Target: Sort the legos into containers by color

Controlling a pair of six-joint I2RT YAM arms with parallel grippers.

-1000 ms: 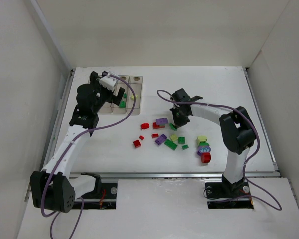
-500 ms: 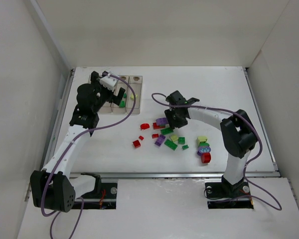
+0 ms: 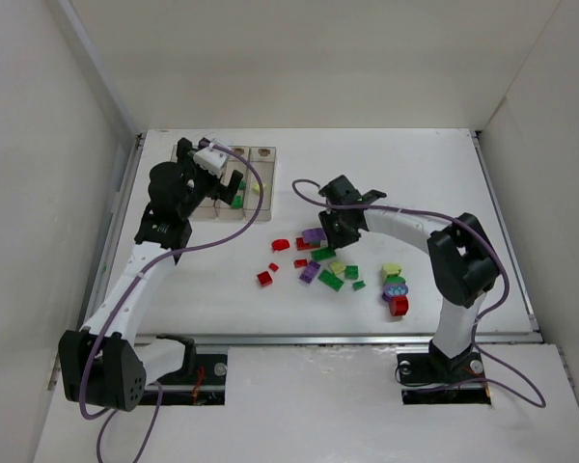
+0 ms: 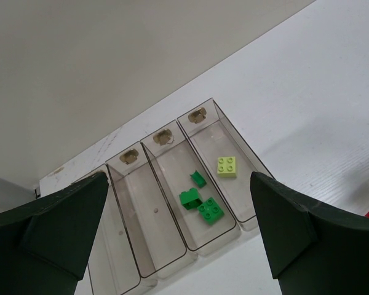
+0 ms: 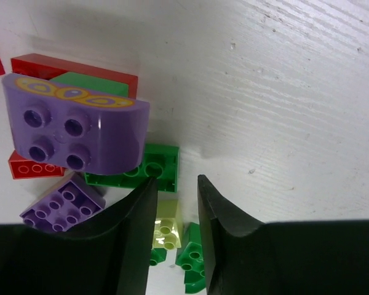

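The containers are four joined clear bins at the table's back left. In the left wrist view the third bin holds three green legos and the fourth holds one pale yellow lego; the other two look empty. My left gripper hovers above the bins, wide open and empty. Loose legos lie mid-table. My right gripper is low over that pile, narrowly open, its tips at the end of a green lego beside a purple curved lego.
Red legos lie left of the pile. A pale yellow, purple and red group lies to its right. A pale yellow lego and green legos show under my right fingers. White walls enclose the table.
My right gripper has moved left, from over the right of the pile to beside the purple lego, then held there. The left arm has not moved.
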